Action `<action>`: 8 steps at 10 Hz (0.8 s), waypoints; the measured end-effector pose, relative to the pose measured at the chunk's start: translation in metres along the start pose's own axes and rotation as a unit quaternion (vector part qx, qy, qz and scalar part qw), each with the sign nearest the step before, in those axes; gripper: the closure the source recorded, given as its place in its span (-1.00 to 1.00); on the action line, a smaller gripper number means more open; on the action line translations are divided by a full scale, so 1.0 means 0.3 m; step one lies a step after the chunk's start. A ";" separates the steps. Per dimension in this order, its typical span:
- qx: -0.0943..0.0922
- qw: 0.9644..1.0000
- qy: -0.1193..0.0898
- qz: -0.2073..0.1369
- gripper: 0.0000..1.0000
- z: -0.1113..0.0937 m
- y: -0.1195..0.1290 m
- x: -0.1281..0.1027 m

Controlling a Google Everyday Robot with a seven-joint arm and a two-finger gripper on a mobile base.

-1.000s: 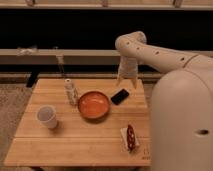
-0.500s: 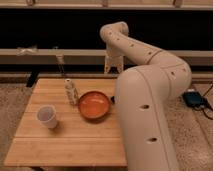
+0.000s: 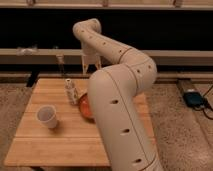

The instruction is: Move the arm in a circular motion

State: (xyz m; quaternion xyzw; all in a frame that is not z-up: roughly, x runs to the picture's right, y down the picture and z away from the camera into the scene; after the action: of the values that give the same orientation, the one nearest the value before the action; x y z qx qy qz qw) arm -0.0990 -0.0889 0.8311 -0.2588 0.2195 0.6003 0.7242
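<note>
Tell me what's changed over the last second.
The arm swung left and away from the camera; its thick segment now covers the right half of the table, hiding part of the bowl. The gripper moved left and hangs above the table's back edge. Nothing was picked up or released. The cup, bottle and bowl stayed put.

Dim indoor scene in soft, warm light. The cream arm (image 3: 120, 110) and wooden table (image 3: 50, 145) are evenly lit. The gripper (image 3: 91, 64) hangs above the table's far edge, against a dark wall.
</note>
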 end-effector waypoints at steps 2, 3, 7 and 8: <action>-0.007 0.999 -0.004 -0.043 -0.30 -0.024 0.132 0.064; -0.014 0.997 -0.007 -0.081 -0.30 -0.056 0.243 0.125; -0.035 0.984 -0.011 -0.174 -0.30 -0.144 0.483 0.305; -0.040 0.980 -0.011 -0.193 -0.30 -0.163 0.526 0.354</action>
State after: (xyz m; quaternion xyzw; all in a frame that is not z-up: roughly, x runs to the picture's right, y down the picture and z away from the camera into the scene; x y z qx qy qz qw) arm -0.2350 -0.0170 0.7091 -0.3184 0.1336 0.4605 0.8177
